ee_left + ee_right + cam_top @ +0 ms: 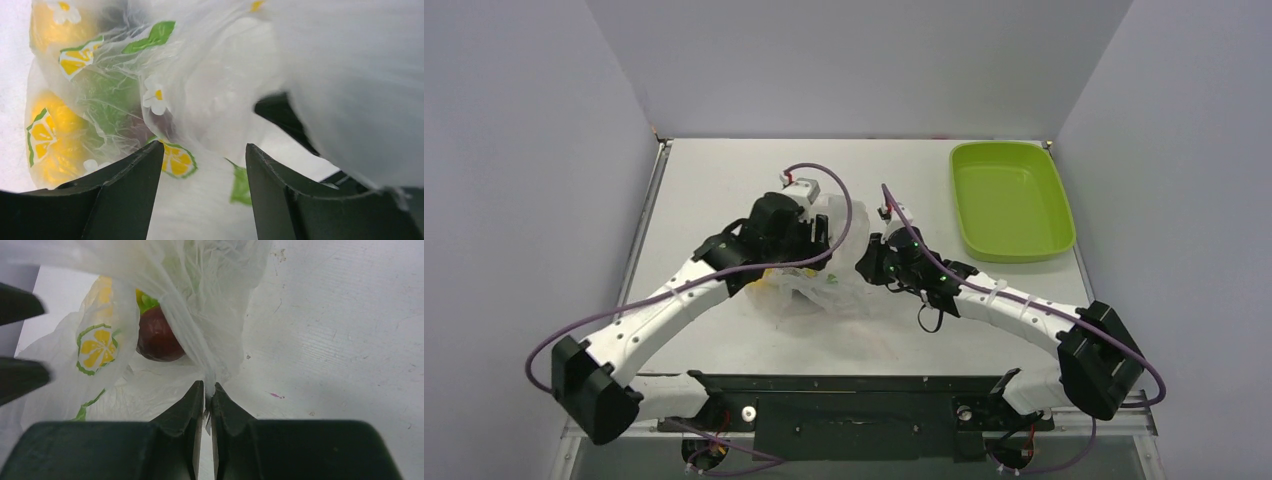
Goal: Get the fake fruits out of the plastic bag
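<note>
The plastic bag (822, 292) lies crumpled mid-table between both arms. My left gripper (817, 248) hovers over it, open; in the left wrist view the gripper (204, 146) has printed bag film (200, 100) lying loose across the wide gap between its fingers. Inside the bag show yellow fake fruits (55, 150) and a green one (102, 97). My right gripper (865, 268) sits at the bag's right edge; in the right wrist view the gripper (208, 385) is shut on a thin fold of the bag (210, 330). A dark reddish fruit (156, 337) shows through the film just beyond it.
A lime-green tray (1052, 190) stands at the back right of the white table (714, 180). Grey walls close in the table on three sides. The other arm's dark fingers (20, 375) show at the left edge of the right wrist view.
</note>
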Robot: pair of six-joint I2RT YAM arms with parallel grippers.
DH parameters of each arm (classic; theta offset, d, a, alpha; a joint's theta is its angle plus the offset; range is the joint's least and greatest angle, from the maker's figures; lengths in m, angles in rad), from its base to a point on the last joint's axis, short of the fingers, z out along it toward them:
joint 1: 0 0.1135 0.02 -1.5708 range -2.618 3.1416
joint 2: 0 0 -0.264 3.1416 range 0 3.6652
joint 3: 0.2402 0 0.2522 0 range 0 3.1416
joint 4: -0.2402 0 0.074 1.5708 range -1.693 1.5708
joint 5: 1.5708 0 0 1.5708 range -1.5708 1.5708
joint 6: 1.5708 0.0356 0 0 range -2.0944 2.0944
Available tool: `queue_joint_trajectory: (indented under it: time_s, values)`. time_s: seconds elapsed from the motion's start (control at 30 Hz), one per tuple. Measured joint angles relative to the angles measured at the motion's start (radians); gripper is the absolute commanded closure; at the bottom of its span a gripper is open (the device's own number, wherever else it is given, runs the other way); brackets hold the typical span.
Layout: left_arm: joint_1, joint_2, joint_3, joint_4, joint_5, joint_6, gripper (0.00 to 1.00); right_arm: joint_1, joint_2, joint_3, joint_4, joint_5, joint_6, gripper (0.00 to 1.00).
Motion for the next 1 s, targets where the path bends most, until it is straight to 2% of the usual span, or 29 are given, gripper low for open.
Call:
queue_joint_trajectory:
  time_s: [0.13,0.47,0.5,0.53,0.57,0.6,0.63,0.67,0.7,0.73,0.8,0.9,1.0]
  values:
    - [0.002,0.158,-0.012,0.002,-0.053,0.045,0.4,0.0,-0.019,-0.002,0.0,0.009,-0.003,0.92]
    - [0.003,0.317,-0.013,0.111,-0.179,0.048,0.4,0.0,-0.043,-0.008,0.0,0.013,-0.003,0.89]
    - [0.003,0.337,-0.007,0.116,-0.182,0.05,0.44,0.0,-0.043,-0.008,0.0,0.013,-0.003,0.89]
    - [0.003,0.365,0.003,0.118,-0.187,0.051,0.56,0.0,-0.043,-0.008,0.0,0.013,-0.003,0.88]
    - [0.003,0.389,0.013,0.118,-0.194,0.055,0.63,0.0,-0.043,-0.008,0.0,0.012,-0.003,0.88]
    - [0.004,0.412,0.022,0.116,-0.201,0.058,0.76,0.0,-0.045,-0.008,0.0,0.013,-0.004,0.87]
    - [0.006,0.427,0.03,0.112,-0.205,0.062,0.81,0.0,-0.047,-0.01,0.0,0.013,-0.006,0.87]
    - [0.011,0.435,0.035,0.106,-0.207,0.066,0.92,0.0,-0.05,-0.013,-0.001,0.013,-0.008,0.87]
    - [0.016,0.435,0.037,0.101,-0.207,0.068,0.97,0.0,-0.053,-0.016,-0.001,0.013,-0.011,0.88]
    - [0.027,0.432,0.041,0.092,-0.202,0.072,1.0,0.0,-0.055,-0.018,-0.001,0.014,-0.015,0.93]
    - [0.062,0.418,0.053,0.075,-0.177,0.08,1.0,-0.001,-0.056,-0.019,-0.001,0.017,-0.024,1.0]
    - [0.145,0.366,0.059,0.066,-0.095,0.078,1.0,-0.008,-0.056,-0.019,-0.009,0.019,-0.037,1.0]
    - [0.296,0.277,0.052,0.083,0.075,0.038,1.0,-0.027,-0.056,-0.019,-0.015,0.019,-0.055,1.0]
